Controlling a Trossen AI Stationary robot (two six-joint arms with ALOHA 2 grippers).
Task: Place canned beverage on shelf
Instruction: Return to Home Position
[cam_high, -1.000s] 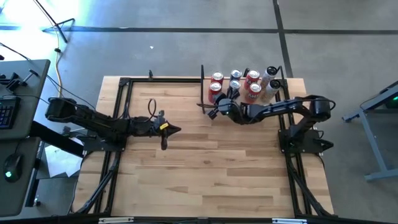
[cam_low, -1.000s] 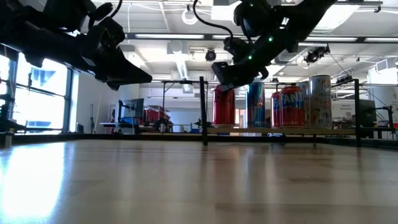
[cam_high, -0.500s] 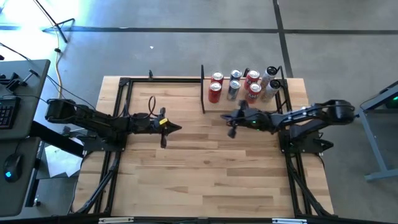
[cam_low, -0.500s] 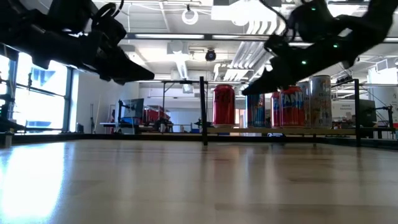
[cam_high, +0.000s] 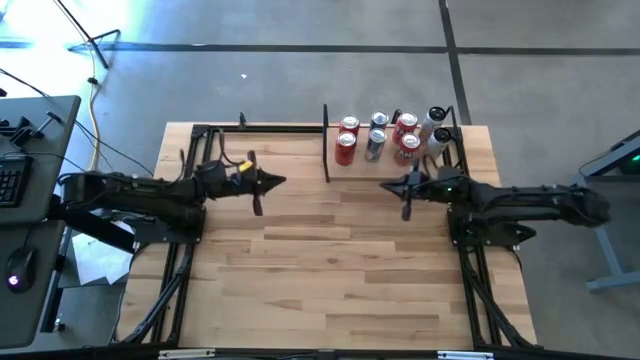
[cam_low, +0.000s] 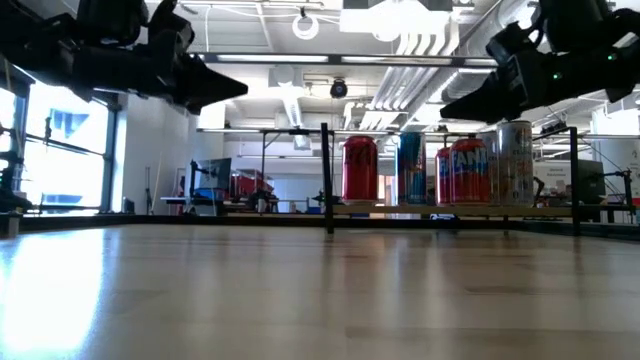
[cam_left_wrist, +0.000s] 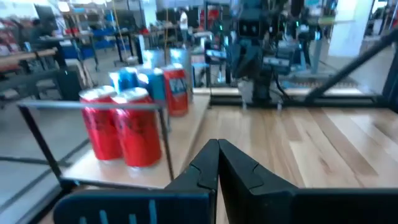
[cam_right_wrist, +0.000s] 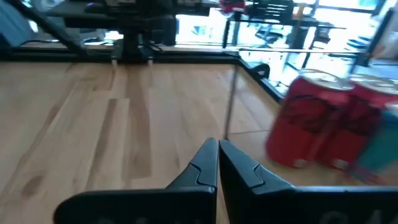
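Cans (cam_high: 375, 146) are standing in two rows on the shelf (cam_low: 400, 211), at the table's (cam_high: 330, 260) far right. The left pincer (cam_high: 280, 181) is hovering closed and empty over the table's left; the right pincer (cam_high: 386, 187), equally closed and empty, is hovering near the shelf.

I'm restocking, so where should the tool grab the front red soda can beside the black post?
Probably its round side wall, mid-height, approaching from the open tabletop side. The front red soda can stands upright, with another red can behind it, a blue can on one flank and the black post on the other.
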